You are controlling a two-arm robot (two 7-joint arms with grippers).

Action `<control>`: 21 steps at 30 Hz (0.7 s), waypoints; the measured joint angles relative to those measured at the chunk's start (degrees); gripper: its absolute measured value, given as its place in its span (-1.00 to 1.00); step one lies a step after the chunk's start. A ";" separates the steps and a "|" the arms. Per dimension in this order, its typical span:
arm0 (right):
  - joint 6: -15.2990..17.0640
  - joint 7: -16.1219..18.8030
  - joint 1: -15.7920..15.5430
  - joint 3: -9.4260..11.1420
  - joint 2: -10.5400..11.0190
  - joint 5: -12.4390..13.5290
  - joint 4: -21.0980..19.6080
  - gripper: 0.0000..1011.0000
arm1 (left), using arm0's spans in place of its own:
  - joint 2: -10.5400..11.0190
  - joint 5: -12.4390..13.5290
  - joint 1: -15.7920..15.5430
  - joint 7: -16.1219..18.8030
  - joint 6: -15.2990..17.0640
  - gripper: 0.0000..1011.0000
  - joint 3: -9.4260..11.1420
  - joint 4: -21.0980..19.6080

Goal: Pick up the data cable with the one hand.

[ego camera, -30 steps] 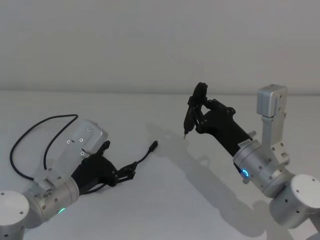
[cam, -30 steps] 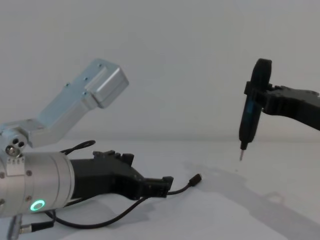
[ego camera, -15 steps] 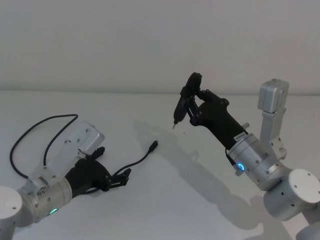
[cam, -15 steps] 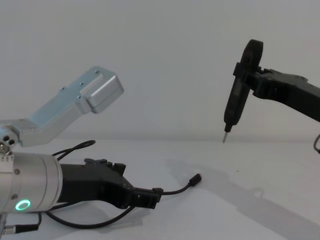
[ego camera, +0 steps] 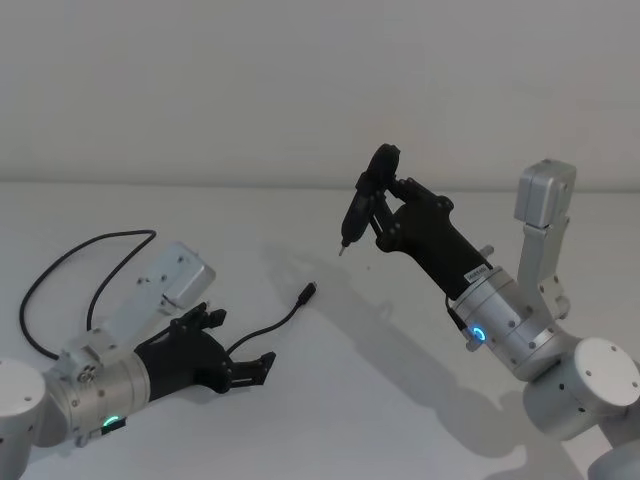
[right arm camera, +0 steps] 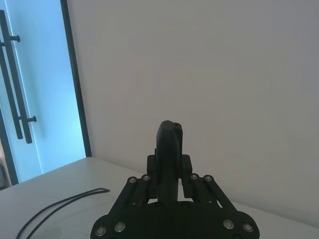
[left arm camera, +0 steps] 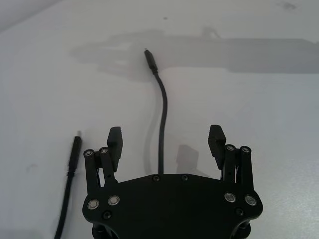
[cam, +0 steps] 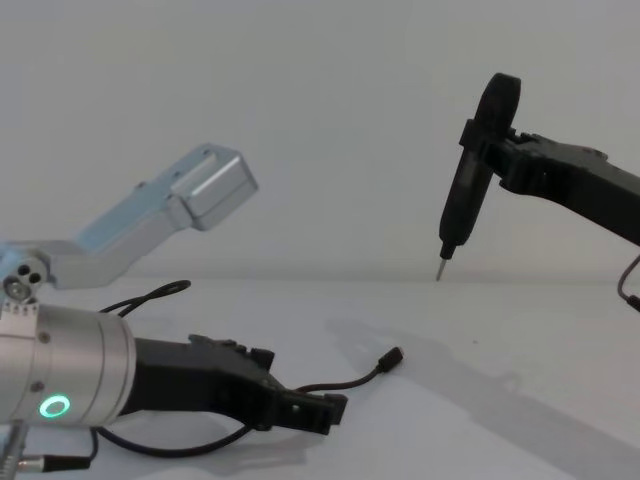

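White tabletop (ego camera: 330,420), bare wall behind: your left gripper (left arm camera: 165,134) is straddling the data cable (left arm camera: 164,107).
You are holding its fingers spread wide and low at the table so the cable is running straight between them, with its plug lying well ahead of the fingertips. Nothing is pinched yet, and closing looks like the next call. Your right gripper (ego camera: 385,200) is hanging high off to the far side, pressed onto a slim black pointed tool (ego camera: 350,225), presumably to leave the left's path free.
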 joint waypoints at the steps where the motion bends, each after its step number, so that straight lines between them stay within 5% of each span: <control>1: -0.06 0.11 0.07 -0.06 0.04 0.13 0.12 -0.46 | -0.17 -0.25 -0.37 -0.56 0.22 0.98 0.16 0.47; 21: -0.59 0.75 0.61 -0.78 0.14 1.10 1.55 -0.46 | -1.66 0.07 -3.18 -1.97 0.60 0.98 1.28 4.09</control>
